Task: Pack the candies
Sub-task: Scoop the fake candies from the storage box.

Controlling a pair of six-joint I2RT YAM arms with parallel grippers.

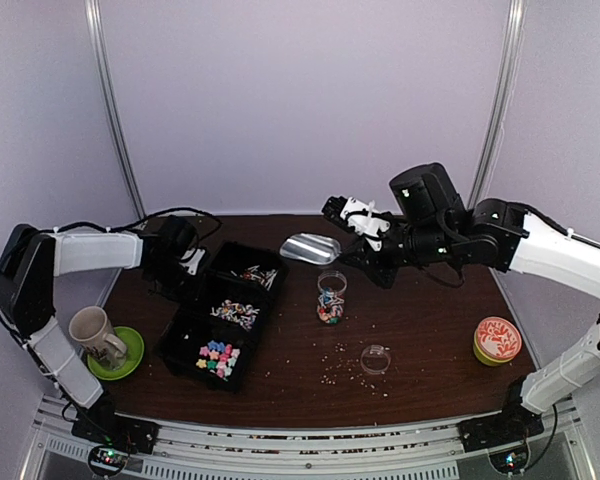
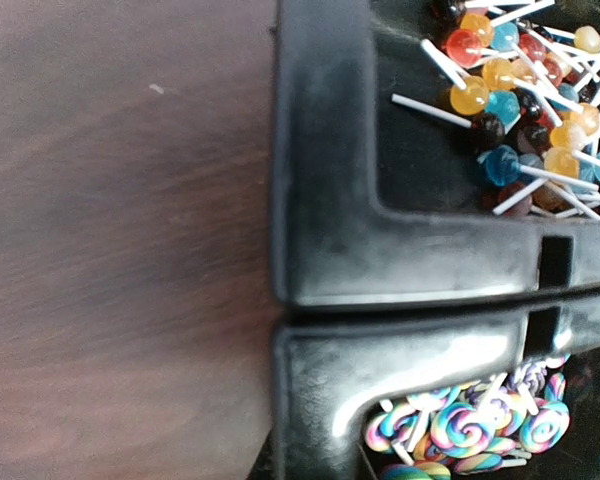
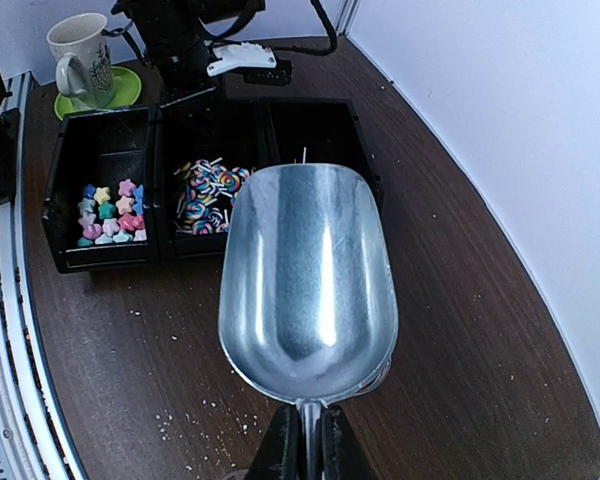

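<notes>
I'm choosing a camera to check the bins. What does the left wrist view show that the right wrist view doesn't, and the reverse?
Only left wrist: the coloured heads of the round lollipops. Only right wrist: the empty scoop, star candies, and a mug on a green saucer. Both: swirl lollipops, black bins, brown table.

Top camera, high at six o'clock, looks down on the whole dark wooden table (image 1: 430, 300). Left wrist camera sits close above the black plastic three-compartment tray (image 2: 330, 150); right wrist's, farther off, faces nine o'clock toward it.
</notes>
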